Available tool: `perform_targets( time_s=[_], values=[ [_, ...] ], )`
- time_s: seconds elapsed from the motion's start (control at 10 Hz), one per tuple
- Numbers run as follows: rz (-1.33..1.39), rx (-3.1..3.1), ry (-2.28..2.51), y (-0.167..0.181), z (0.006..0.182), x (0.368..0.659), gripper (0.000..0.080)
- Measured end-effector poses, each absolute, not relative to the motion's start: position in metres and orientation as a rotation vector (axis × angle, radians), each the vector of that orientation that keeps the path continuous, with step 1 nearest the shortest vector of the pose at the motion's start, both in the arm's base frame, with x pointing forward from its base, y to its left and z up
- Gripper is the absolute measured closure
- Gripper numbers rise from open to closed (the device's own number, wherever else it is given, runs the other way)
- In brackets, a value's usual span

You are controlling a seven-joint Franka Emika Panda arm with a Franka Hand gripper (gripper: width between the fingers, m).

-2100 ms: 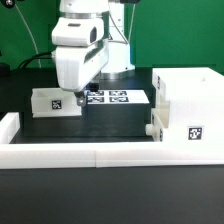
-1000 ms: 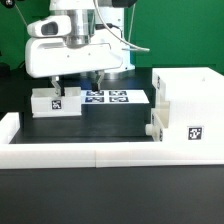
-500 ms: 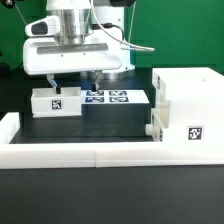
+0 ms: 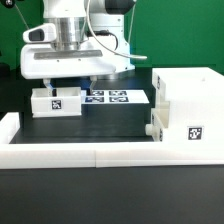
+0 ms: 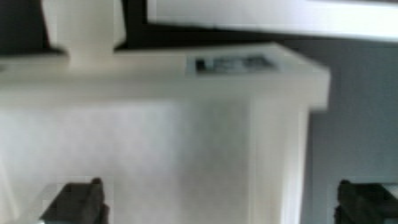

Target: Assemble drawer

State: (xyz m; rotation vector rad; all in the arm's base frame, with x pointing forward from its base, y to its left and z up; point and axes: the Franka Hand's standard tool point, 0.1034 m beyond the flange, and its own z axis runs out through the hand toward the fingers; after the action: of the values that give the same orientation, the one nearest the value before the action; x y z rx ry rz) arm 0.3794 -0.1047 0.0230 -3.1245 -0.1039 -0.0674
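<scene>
A small white drawer tray (image 4: 55, 101) with a square tag stands at the exterior view's left on the black table. My gripper (image 4: 70, 88) hangs just above it, open, one finger over its inside and one outside its right wall, gripping nothing. In the wrist view the tray (image 5: 178, 120) fills the picture, with its knob (image 5: 80, 30) and a tag (image 5: 237, 65) showing. My gripper (image 5: 222, 205) is open and its dark fingertips (image 5: 75, 200) straddle the tray's right wall. The tall white case (image 4: 188, 108) stands at the right. A second tray front with a knob (image 4: 153, 127) sits at its left side.
The marker board (image 4: 115, 97) lies flat on the table behind and right of the tray. A low white wall (image 4: 100, 152) edges the table's front and left side (image 4: 8, 126). A green backdrop is behind.
My gripper has turned about its axis, moved left from the marker board to above the small tray, and come down a little. The tray and case have not moved.
</scene>
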Motion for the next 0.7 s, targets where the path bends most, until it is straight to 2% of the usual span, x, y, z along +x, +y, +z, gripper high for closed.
perform_targets(
  time_s=[0.3, 0.6, 0.7],
  values=[
    [-0.094, -3.142, -0.121, -0.098, 0.007, 0.363, 0.0151],
    [-0.096, -3.141, -0.139, -0.094, 0.005, 0.365, 0.0151],
    [-0.097, -3.141, -0.14, -0.094, 0.005, 0.365, 0.0187]
  ],
)
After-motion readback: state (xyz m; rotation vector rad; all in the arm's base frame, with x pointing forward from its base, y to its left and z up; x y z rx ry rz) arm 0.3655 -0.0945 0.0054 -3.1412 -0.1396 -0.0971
